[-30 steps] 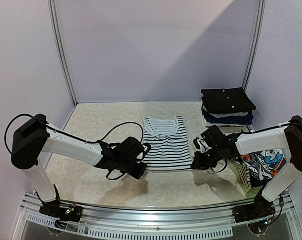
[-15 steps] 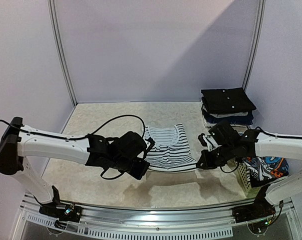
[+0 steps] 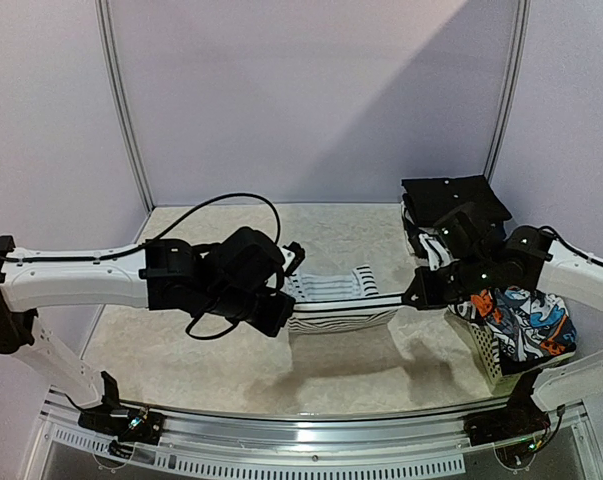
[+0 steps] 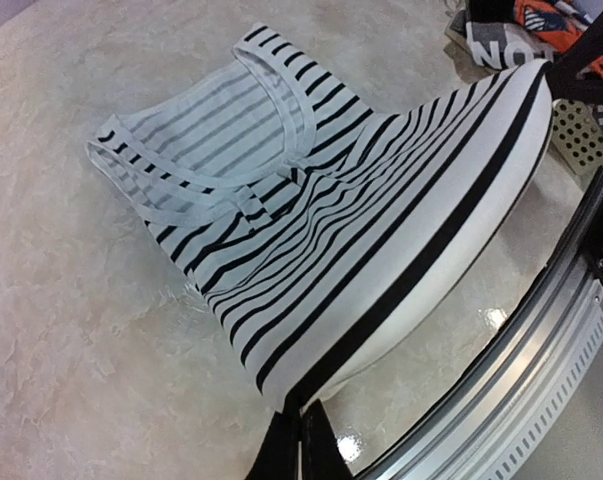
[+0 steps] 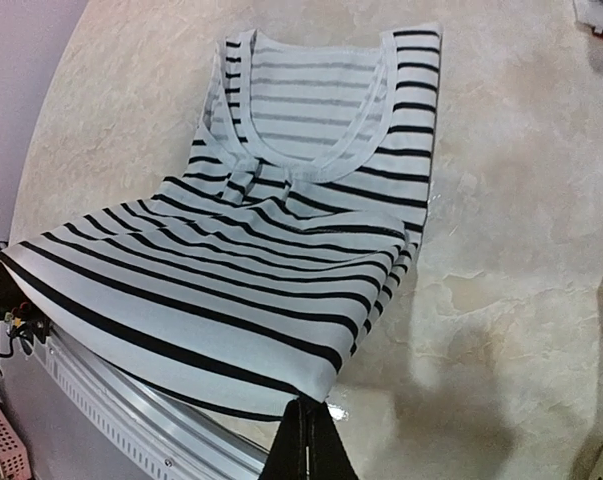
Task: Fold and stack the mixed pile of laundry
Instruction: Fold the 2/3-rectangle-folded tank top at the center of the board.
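The white garment with thin black stripes (image 3: 333, 298) is lying on the marbled beige counter (image 3: 181, 355), to the left of the white plastic lattice basket (image 3: 478, 345). Its neckline end is resting flat on the counter. Its hem edge is hanging raised above the counter, stretched taut in a line running toward the basket. The left pincer (image 3: 281, 322) is clenched on the hem corner farther from the basket; in the left wrist view its fingertips (image 4: 299, 440) are pinching the striped fabric (image 4: 361, 230) at the bottom of the frame. The right pincer (image 3: 413, 298) is clenched on the hem corner nearer the basket, just beside the basket's left wall. In the right wrist view its fingers (image 5: 303, 430) are pressing together on the corner of the cloth (image 5: 281, 270). The garment with an orange, blue, white and black graphic print (image 3: 526, 325) is lying bunched inside the basket. A stack of folded dark garments (image 3: 453, 205) is sitting on the counter behind the basket, on its far side.
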`<state>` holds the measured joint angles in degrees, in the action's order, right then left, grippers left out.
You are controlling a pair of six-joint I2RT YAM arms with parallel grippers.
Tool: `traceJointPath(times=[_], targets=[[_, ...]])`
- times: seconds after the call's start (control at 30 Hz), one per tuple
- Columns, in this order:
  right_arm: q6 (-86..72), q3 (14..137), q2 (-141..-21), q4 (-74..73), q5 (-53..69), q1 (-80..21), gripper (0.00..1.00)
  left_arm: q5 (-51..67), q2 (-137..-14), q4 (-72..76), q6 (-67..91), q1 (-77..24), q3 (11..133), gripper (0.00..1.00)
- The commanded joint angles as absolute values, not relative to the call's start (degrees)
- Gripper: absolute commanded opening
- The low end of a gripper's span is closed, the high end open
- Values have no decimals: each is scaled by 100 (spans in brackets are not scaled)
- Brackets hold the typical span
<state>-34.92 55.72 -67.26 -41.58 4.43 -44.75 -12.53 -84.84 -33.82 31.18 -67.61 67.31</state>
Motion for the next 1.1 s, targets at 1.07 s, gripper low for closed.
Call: traceJointPath(times=[1.07], targets=[[-2511, 8805, -10180, -4868, -1072, -3529, 0, -584, -10424, -3949, 1841, -4587, 8435, 0]])
